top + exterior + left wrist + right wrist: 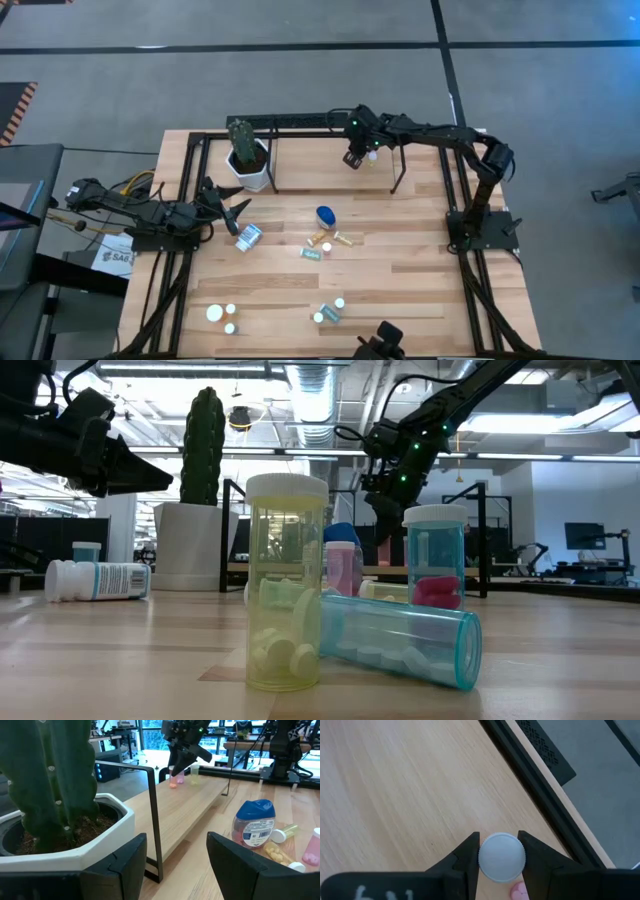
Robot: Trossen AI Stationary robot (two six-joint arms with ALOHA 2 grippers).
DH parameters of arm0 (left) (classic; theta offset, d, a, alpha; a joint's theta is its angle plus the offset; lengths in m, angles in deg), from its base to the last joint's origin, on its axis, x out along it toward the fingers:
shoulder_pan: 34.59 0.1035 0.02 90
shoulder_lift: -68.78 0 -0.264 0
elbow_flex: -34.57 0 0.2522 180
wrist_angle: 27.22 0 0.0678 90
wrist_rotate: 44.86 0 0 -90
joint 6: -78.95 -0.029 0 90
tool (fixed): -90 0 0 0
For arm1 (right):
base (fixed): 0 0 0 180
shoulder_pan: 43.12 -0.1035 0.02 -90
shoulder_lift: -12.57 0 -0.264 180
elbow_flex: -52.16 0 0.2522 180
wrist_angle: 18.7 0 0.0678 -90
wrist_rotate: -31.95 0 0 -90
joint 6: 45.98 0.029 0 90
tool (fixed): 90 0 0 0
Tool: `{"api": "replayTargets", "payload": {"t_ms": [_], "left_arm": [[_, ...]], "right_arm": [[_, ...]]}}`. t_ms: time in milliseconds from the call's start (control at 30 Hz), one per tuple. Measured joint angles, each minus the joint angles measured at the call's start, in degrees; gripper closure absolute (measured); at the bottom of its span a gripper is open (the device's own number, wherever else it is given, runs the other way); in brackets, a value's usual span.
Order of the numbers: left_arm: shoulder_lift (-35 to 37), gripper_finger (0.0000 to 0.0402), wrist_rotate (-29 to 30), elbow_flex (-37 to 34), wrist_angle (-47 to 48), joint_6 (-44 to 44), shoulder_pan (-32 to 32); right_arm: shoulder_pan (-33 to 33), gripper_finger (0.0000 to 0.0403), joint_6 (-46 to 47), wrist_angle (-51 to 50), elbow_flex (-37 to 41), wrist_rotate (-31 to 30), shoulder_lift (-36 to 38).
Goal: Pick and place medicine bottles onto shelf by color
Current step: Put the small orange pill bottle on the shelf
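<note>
The right arm reached across the far side of the table, its elbow bent, with the right gripper [357, 158] pointed down over the shelf [330, 170]. Its two dark fingers were clamped on a small pink bottle [502, 858], pressing either side of the round, ridged white cap. The bottle stood upright on the shelf's pale wooden board, near the back rail, with a yellowish bottle [194, 773] just beside it.

The left arm lay low at the table's left edge, the left gripper [232, 210] aimed toward the cactus pot [250, 165], its blunt black fingers spread apart and holding nothing.

On the plank tabletop sat a rounded clear bottle [325, 215] with a glossy blue cap. Near the front, a clear yellow bottle [287, 582] stood upright with pale round pills inside, and a teal bottle [400, 641] lay on its side against it.
</note>
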Motion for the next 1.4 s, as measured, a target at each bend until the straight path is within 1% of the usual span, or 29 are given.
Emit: {"api": "replayTargets", "payload": {"t_ms": [567, 1167, 1267, 1400], "left_arm": [[0.00, 0.0206, 0.00, 0.00, -0.01, 0.00, -0.01], [0.00, 0.0206, -0.02, 0.00, -0.01, 0.00, -0.02], [0.00, 0.0206, 0.00, 0.00, 0.00, 0.00, -0.02], [-0.01, 0.0206, 0.00, 0.00, 0.00, 0.00, 0.00]], "right_arm": [[0.15, 0.0257, -0.14, 0.02, 0.00, 0.02, 0.04], [0.15, 0.0226, -0.15, 0.03, 0.00, 0.04, 0.07], [0.15, 0.0221, -1.40, 0.03, -0.01, -0.04, 0.07], [0.22, 0.0210, -2.20, -3.06, -2.82, -1.37, 0.07]]}}
